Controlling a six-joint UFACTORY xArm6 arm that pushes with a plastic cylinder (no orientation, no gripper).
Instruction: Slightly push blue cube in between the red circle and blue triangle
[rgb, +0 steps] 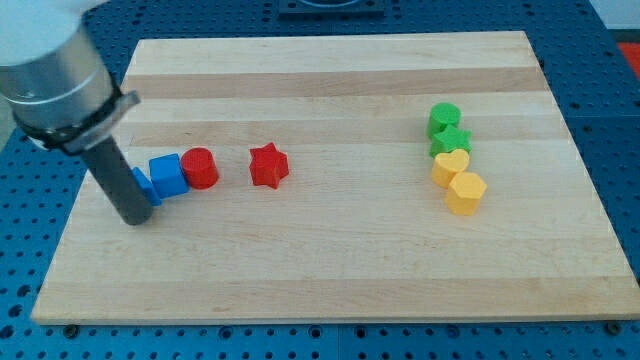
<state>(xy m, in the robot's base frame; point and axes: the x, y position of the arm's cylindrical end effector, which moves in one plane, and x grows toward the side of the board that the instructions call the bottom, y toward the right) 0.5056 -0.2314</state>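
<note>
1. The arm has no claw at all. It ends in a dark rod, so there is nothing to open or close. The rod's tip sits on the wooden board near the view's left edge.

2. The blue cube is just to the right of the rod and a bit higher up in the view. It looks like it is touching the red circle on its right side.

3. The blue triangle peeks out from behind the rod. Most of it is hidden, so I can't tell its shape for sure. It sits tight against the cube's left side.

4. So the three blocks make a short row: triangle, cube, circle. I think the cube is already almost in the right spot.

5. To do this well, I would only give a tiny nudge. A big push would knock the red circle away or scatter the row.

6. The tip is below the cube and to its left. I would bring it to the cube's near side and push gently, straight toward the view's top, so that it lines up with the other two.

7. The red star and the green and yellow blocks on the right are far off and should stay alone.
</note>
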